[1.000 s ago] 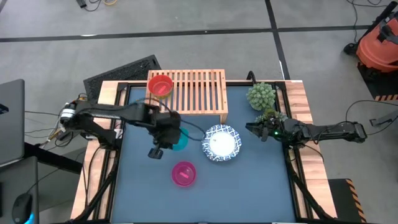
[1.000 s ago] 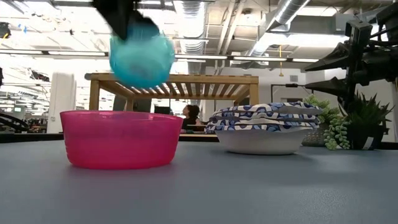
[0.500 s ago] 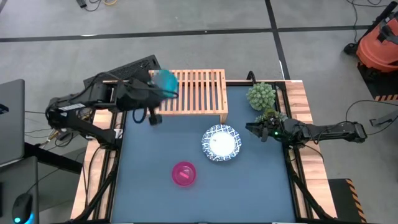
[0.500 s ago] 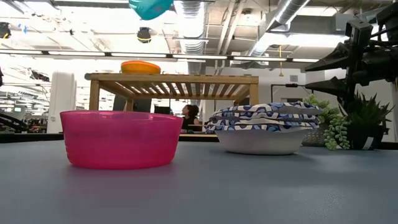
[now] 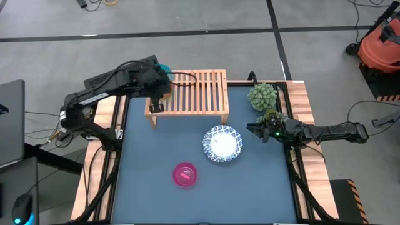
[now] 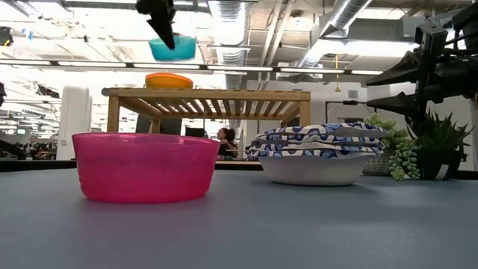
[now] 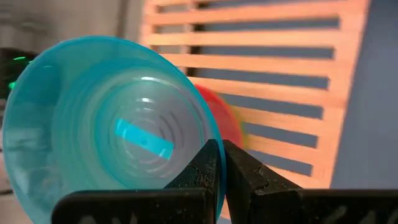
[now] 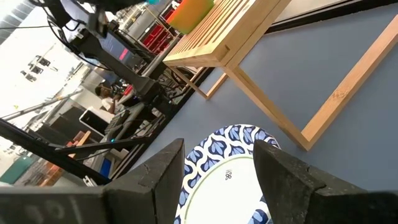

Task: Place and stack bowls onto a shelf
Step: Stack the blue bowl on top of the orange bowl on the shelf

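Teal bowl (image 7: 106, 118) hangs pinched in the left pincer (image 7: 219, 163) above the shelf (image 5: 200, 90).

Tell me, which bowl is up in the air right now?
The teal bowl: the left pincer grips its rim above the shelf. The red bowl sits on the shelf; the magenta bowl and white bowls rest on the table.

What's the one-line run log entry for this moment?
left gripper: shut on teal bowl, above red bowl on shelf | right gripper: open, idle by white bowls | magenta bowl: on table
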Available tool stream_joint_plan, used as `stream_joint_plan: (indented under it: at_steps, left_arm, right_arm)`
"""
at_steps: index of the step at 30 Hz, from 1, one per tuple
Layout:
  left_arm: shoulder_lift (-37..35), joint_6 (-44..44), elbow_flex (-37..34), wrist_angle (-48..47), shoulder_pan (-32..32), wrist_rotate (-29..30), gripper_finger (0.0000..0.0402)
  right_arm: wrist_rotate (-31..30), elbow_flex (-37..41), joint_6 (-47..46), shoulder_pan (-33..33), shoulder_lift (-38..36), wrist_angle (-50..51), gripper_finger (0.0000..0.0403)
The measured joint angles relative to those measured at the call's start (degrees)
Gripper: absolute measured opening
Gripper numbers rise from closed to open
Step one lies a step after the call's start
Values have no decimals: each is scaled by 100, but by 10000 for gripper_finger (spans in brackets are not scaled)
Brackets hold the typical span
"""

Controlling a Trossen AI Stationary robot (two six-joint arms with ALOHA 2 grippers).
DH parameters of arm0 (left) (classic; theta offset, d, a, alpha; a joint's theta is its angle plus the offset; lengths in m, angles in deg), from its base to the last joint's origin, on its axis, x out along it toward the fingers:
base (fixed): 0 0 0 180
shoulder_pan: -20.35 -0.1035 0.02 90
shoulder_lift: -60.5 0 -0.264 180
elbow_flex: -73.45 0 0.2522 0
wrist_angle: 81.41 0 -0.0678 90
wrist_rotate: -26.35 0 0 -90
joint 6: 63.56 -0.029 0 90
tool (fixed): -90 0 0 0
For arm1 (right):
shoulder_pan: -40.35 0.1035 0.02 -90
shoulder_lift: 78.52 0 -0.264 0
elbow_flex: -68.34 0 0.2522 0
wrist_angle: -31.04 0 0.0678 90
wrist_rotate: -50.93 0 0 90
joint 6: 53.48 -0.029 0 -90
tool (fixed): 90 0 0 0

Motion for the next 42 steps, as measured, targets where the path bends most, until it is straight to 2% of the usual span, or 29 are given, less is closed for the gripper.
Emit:
stream_joint_plan:
  at_steps: [4, 9, 15, 42]
  left_arm:
    - [267, -496, -4, -127, -298, -429, 0]
    - [328, -741, -4, -211, -639, -581, 0]
    - [291, -722, -4, -303, -1013, -1423, 0]
    - [289, -893, -64, -294, -1114, -1668, 0]
  right_arm:
    - [-2, 0, -97, 0, -1, 0, 218]
    - [-2, 0, -146, 0, 1, 1, 218]
    - [-2, 1, -157, 0, 1, 2, 218]
    - [-52, 1, -144, 0, 1, -2, 218]
